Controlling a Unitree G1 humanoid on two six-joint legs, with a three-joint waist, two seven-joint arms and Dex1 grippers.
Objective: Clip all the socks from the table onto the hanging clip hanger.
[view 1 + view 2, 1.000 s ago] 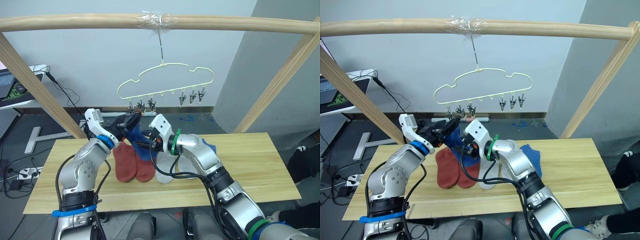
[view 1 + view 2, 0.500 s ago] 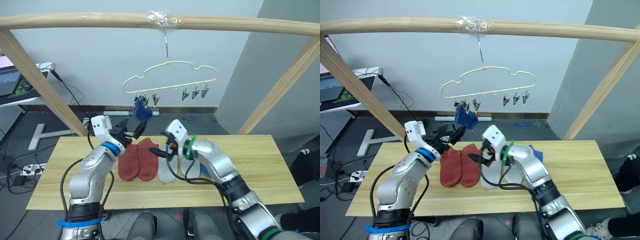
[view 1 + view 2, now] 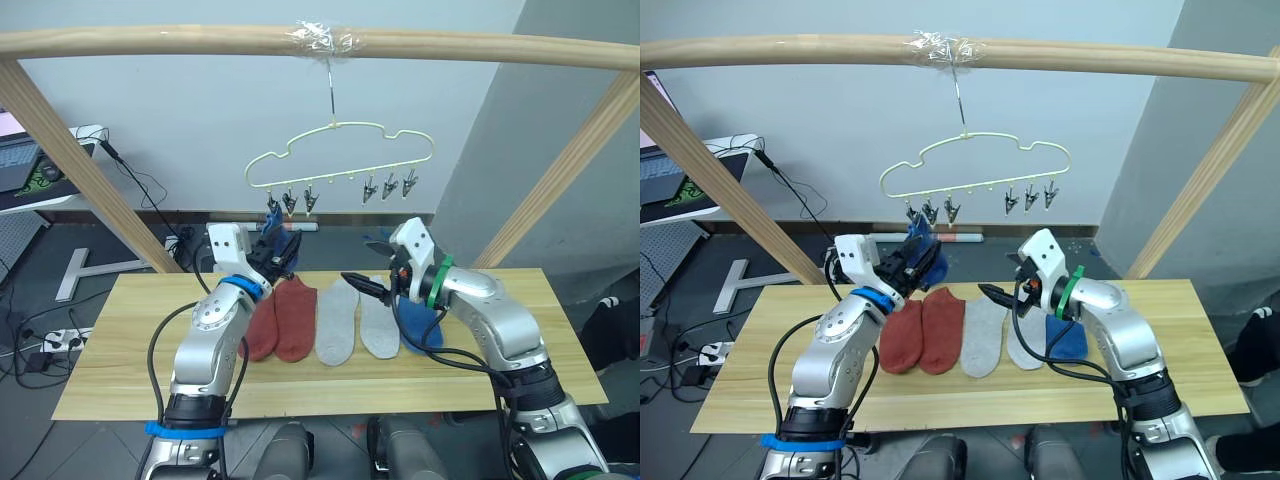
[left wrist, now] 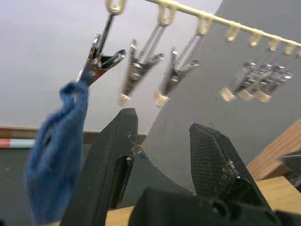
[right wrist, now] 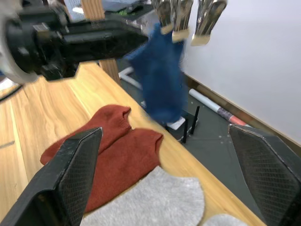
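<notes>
1. Hanging from the leftmost clip point(image 4: 99, 60) of the hanger point(image 3: 340, 157), one blue sock point(image 3: 923, 252) now dangles free; a second ago both hands held it up below the clips, and half a second ago it was already clipped with the left hand just under it.
2. The left hand point(image 4: 160, 136) has let go and sits just beside the hung sock, its fingers spread with nothing between them; the other two clips of the left group hang empty above it.
3. The right hand point(image 3: 362, 283) has drawn back to the robot's right, away from the hanger, and now hovers over the grey socks; its fingers are spread wide and hold nothing.
4. On the surface point(image 3: 120, 350) five socks lie in a row, toes toward the robot: two red socks point(image 3: 280, 318) side by side and touching, then two grey socks point(image 3: 356, 322), then the second blue sock point(image 3: 418, 322) at the right end, partly hidden behind the right arm; these have stayed where they were.
5. Three clips point(image 3: 388, 188) on the hanger's right side hang bare, close together.
6. The hanger's hook goes up to a thick wooden pole point(image 3: 150, 42), fixed there with clear tape point(image 3: 322, 37); slanted wooden struts point(image 3: 70, 165) stand at both ends, well clear of the hands.
7. Behind the surface at the left are a laptop point(image 3: 18, 165) on a stand and loose cables point(image 3: 140, 195) on the floor.
</notes>
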